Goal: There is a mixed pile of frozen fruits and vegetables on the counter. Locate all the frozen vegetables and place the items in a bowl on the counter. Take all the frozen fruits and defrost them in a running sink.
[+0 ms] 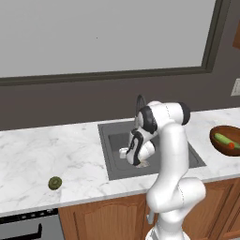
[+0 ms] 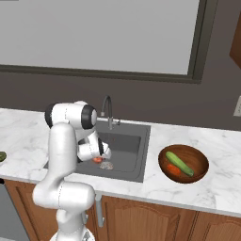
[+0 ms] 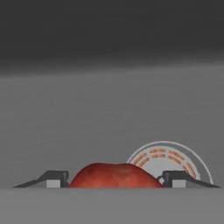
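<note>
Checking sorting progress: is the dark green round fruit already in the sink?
No, the dark green round fruit sits on the counter, left of the sink.

Inside the sink, the gripper sat low over the basin floor with its jaws spread, and the red apple filled the gap between the fingertips. The round metal drain lay just beyond the apple. The rest of the basin floor stretched bare toward the far wall. The gooseneck faucet rose at the sink's back edge, behind the arm. On the counter, wide open marble surrounded the dark green round fruit. The bowl held the cucumber and carrot.
</note>
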### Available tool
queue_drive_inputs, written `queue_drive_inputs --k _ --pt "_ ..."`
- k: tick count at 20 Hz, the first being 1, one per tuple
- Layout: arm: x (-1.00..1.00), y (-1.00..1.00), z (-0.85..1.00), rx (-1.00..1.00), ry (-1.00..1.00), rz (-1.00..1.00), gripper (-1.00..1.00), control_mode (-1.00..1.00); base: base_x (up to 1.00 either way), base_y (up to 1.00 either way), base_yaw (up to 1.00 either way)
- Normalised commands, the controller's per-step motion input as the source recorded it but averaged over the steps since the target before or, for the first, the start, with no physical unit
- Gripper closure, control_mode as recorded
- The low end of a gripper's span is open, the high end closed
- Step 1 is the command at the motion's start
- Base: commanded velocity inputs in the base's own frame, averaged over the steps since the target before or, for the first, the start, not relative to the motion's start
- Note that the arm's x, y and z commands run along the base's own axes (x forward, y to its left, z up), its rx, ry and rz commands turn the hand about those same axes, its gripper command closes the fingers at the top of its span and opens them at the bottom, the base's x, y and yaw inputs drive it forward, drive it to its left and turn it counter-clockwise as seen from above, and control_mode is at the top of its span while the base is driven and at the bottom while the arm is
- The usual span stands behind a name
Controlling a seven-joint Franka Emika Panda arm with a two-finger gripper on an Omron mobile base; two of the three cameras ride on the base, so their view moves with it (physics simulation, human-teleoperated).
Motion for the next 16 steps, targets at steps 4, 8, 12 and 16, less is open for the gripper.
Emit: queue_drive_inputs --k 4,8,12,16 --pt "0.01 -0.01 0.1 0.0 -0.01 0.0 -1.0 -1.0 0.0 0.0 0.0" --pt "-0.04 0.0 0.57 0.0 -0.09 0.0 -1.0 -1.0 0.0 0.0 0.0" --pt "-0.04 0.0 0.7 0.0 -0.08 0.0 -1.0 -1.0 0.0 0.0 0.0" --pt "-0.17 0.15 0.7 -0.01 -0.04 0.03 -1.0 -1.0 0.0 0.0 0.0"
